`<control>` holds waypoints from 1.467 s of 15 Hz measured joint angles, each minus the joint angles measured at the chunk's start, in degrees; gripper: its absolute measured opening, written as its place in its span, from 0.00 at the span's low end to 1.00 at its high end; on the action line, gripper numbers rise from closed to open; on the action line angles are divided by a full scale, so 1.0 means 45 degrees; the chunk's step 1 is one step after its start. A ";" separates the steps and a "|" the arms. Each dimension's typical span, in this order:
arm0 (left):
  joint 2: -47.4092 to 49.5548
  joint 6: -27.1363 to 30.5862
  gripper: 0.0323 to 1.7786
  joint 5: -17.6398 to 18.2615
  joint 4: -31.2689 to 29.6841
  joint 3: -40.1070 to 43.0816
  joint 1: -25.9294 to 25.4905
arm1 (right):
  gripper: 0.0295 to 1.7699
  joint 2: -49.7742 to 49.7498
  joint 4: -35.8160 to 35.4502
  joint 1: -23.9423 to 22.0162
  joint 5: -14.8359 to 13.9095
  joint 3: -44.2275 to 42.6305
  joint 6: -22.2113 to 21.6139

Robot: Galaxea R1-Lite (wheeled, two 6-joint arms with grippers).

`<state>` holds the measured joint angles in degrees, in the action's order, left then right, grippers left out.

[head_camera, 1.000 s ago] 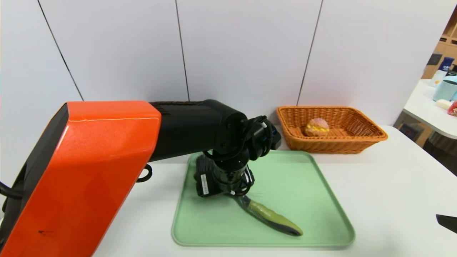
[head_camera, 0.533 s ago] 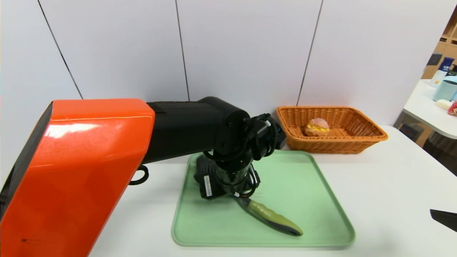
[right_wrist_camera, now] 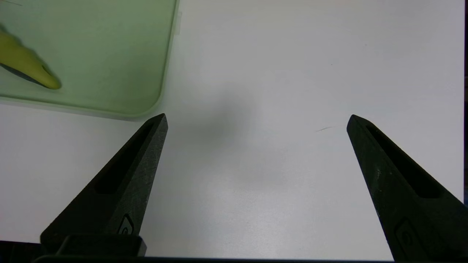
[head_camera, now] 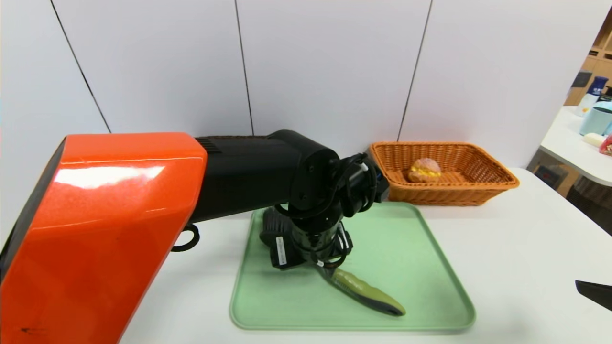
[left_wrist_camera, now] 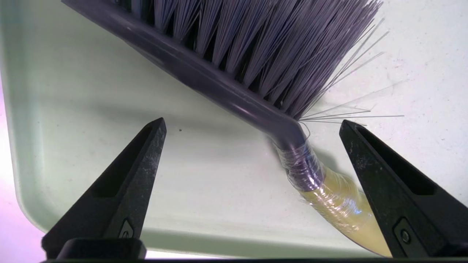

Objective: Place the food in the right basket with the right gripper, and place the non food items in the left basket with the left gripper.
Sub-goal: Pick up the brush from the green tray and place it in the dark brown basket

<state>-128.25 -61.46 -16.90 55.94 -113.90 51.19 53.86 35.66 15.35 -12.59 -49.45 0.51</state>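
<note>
The olive-handled brush point(head_camera: 363, 290) lies on the green tray point(head_camera: 420, 267), its grey-purple bristles point(left_wrist_camera: 256, 40) hidden under my left arm in the head view. My left gripper point(left_wrist_camera: 252, 124) hangs open just above the tray, its fingers straddling the brush's neck point(left_wrist_camera: 296, 153) without touching it. The cream-puff bun point(head_camera: 424, 170) sits inside the orange basket point(head_camera: 497, 179) at the back right. My right gripper point(right_wrist_camera: 256, 120) stands open over bare white table near the tray's corner point(right_wrist_camera: 146, 106); only a fingertip point(head_camera: 595, 292) shows in the head view. The dark basket and the spoon are hidden.
My orange and black left arm point(head_camera: 119, 229) fills the left of the head view and blocks what lies behind it. A side table point(head_camera: 578, 143) with bottles and cups stands at the far right. The white wall runs close behind the basket.
My left arm has shifted a little to the right and lower over the brush's head. The right fingertip crept slightly inward. The brush and the bun have not moved.
</note>
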 joint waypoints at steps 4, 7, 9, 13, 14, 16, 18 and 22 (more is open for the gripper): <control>-0.0168 -0.0049 0.95 -0.0011 -0.0024 0.0000 -0.0081 | 0.96 -0.0019 0.0014 0.0000 0.0005 0.0057 -0.0016; -0.0211 0.0000 0.95 -0.0011 -0.0041 0.0000 -0.0092 | 0.96 -0.0033 0.0000 0.0000 0.0000 0.0116 -0.0022; -0.0211 -0.0005 0.95 0.0008 -0.0041 0.0000 -0.0062 | 0.96 -0.0033 0.0003 0.0000 0.0005 0.0135 -0.0022; -0.0209 -0.0043 0.95 0.0019 -0.0046 0.0000 -0.0068 | 0.96 -0.0033 0.0000 0.0000 0.0000 0.0146 -0.0022; -0.0209 -0.0049 0.95 0.0024 -0.0046 0.0000 -0.0057 | 0.96 -0.0033 0.0000 0.0000 0.0000 0.0152 -0.0022; -0.0203 -0.0062 0.95 0.0092 -0.0049 0.0000 -0.0057 | 0.96 -0.0038 0.0000 0.0000 0.0000 0.0152 -0.0022; -0.0165 -0.0073 0.95 0.0217 -0.0046 0.0000 -0.0051 | 0.96 -0.0038 0.0000 0.0000 0.0000 0.0152 -0.0024; -0.0119 -0.0068 0.77 0.0247 -0.0041 0.0000 -0.0027 | 0.96 -0.0057 0.0000 0.0000 0.0000 0.0214 -0.0024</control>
<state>-128.78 -61.77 -15.79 55.76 -113.90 51.07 53.60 35.66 15.35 -12.59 -48.48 0.40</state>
